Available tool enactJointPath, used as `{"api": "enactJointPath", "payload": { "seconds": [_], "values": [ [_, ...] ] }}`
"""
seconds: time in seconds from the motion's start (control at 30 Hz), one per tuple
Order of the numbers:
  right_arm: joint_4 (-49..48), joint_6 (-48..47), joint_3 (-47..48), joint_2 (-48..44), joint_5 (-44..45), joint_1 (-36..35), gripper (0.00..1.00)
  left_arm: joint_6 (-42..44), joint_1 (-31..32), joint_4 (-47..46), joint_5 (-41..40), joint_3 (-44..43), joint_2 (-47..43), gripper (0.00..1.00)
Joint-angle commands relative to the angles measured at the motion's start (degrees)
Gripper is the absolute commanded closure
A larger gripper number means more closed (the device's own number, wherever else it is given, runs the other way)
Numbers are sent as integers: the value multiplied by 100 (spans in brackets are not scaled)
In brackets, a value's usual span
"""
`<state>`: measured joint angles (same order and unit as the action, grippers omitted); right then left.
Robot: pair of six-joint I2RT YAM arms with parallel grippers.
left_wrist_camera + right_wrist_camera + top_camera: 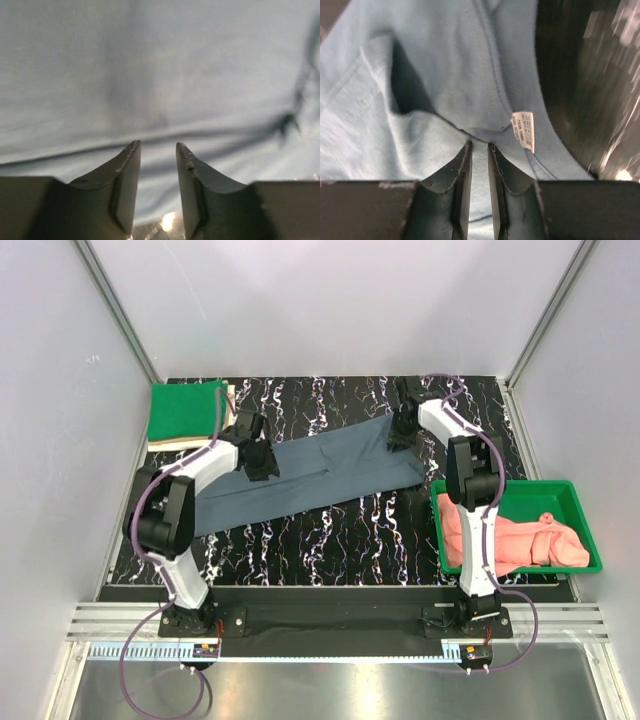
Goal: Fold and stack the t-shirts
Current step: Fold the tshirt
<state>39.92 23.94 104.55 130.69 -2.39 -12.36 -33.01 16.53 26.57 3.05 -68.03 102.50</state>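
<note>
Noting the lay of the grey shirt: we see it stretched as one long band on the table. Its long axis runs on a slant from the near left up to the far right.

- Left gripper sits over the band, left of its middle. In its wrist view the left gripper's jaws stand apart, with smooth cloth below and nothing between them.
- Right gripper is at the band's far right end. In the wrist view its jaws are nearly together, and we read them as pinching a raised fold near the collar, beside the label.
- Both grippers sit over the band, well apart along the axis. The near left end lies free, closer to the left arm's base.
- Green shirt lies on a beige one at the far left corner, just beyond the left gripper.
- Pink shirts wait in the tray on the right.

Judgement: the next fold likely runs across the long axis. The right arm holds one end and the left arm is nearer the free end and the stack.
</note>
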Motion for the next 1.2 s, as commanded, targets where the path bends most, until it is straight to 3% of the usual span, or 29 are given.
{"api": "enactJointPath", "payload": {
  "seconds": [0.0, 0.23, 0.33, 0.4, 0.5, 0.63, 0.73, 0.83, 1.0, 1.17],
  "values": [
    [498, -171, 1073, 1025, 407, 392, 74, 207, 8, -73, 529, -359, -687, 59],
    [1123, -636, 4937, 2758, -393, 682, 70, 1041, 113, -47, 1618, -9, -1057, 56],
    [1071, -558, 5452, 2822, -473, 761, 70, 1069, 113, -2, 1804, 202, -934, 58],
    [948, -505, 5217, 2359, -464, 788, 68, 947, 139, -46, 1839, 378, -837, 62],
    [421, -443, 4085, 1411, -708, 796, 66, 736, 175, -99, 1805, 685, -767, 64],
    [209, -373, 2855, 476, -771, 796, 62, 533, 201, -108, 1174, 1212, -819, 62],
    [331, -505, 2588, 62, -1079, 796, 53, 270, 175, -239, 743, 1660, -889, 62],
    [551, -418, 2500, -140, -930, 788, 52, -81, 166, -336, 592, 1986, -1038, 63],
    [482, 92, 1616, -412, -1200, 788, 56, -828, 183, -696, 732, 2864, -1600, 64],
    [-440, 391, 339, -729, -1325, 779, 67, -1548, 499, -706, 732, 3760, -2513, 65]
  ]
}}
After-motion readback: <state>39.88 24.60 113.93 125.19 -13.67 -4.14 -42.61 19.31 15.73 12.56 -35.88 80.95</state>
